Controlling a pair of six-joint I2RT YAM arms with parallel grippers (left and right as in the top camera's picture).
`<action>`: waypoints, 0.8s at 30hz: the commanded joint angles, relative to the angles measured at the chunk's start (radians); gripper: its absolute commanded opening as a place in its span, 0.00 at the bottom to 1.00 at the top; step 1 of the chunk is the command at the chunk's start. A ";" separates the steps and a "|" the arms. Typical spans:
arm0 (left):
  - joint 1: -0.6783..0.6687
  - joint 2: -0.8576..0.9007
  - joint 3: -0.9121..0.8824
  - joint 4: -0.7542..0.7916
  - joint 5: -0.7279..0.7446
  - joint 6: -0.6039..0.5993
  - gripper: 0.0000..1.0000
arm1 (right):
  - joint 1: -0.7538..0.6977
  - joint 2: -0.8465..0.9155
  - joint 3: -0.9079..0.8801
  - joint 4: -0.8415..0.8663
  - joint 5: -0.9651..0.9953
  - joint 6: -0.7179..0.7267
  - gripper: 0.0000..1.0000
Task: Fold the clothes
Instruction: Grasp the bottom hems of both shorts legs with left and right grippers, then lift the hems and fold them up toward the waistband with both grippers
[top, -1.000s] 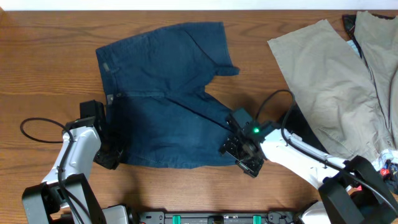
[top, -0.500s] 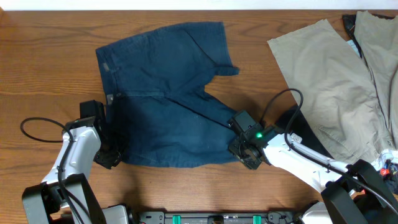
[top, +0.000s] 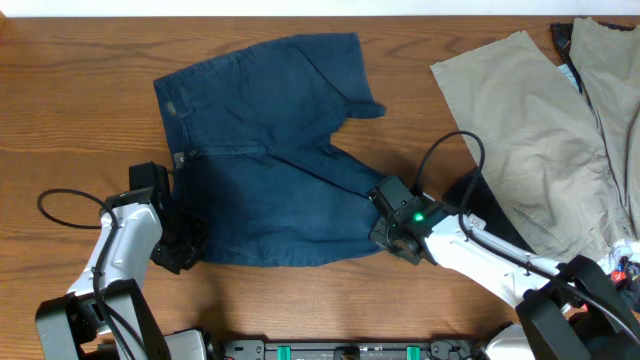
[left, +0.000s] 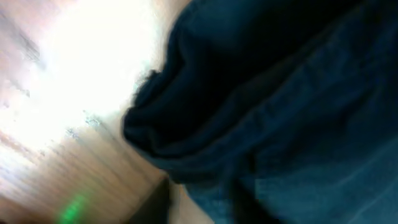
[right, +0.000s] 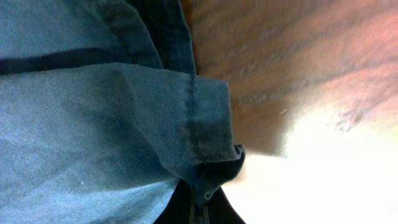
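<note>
Zero folds done on dark navy-blue soft denim-like shorts (top: 270, 150), spread near-flat on brown wooden table (top: 80, 100); right gripper (top: 392, 235) seemingly clenched on 4 o'clock leg hem, left gripper (top: 178, 248) at 7 o'clock waistband corner, grip untellable; leaves all folding.

Wooden table (top: 80, 90) under navy shorts (top: 270, 150), khaki garments (top: 530, 130)

left claw (top: 188, 242), right claw (top: 383, 232) tips hidden by shorts (top: 270, 150) — beige garment (top: 520, 130) cropped

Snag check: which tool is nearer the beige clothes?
Right. The right tool is at the shorts' corner facing the beige clothes; the left tool is at the opposite corner.
</note>
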 joint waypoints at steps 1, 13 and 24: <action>0.003 -0.011 -0.005 -0.027 0.060 0.016 0.76 | -0.049 -0.016 -0.020 -0.011 0.067 -0.108 0.01; 0.003 -0.011 -0.005 0.032 0.069 0.016 0.80 | -0.081 -0.022 -0.020 -0.003 0.063 -0.157 0.01; 0.003 -0.011 -0.005 0.028 0.001 0.062 0.06 | -0.087 -0.029 -0.018 -0.003 0.042 -0.213 0.01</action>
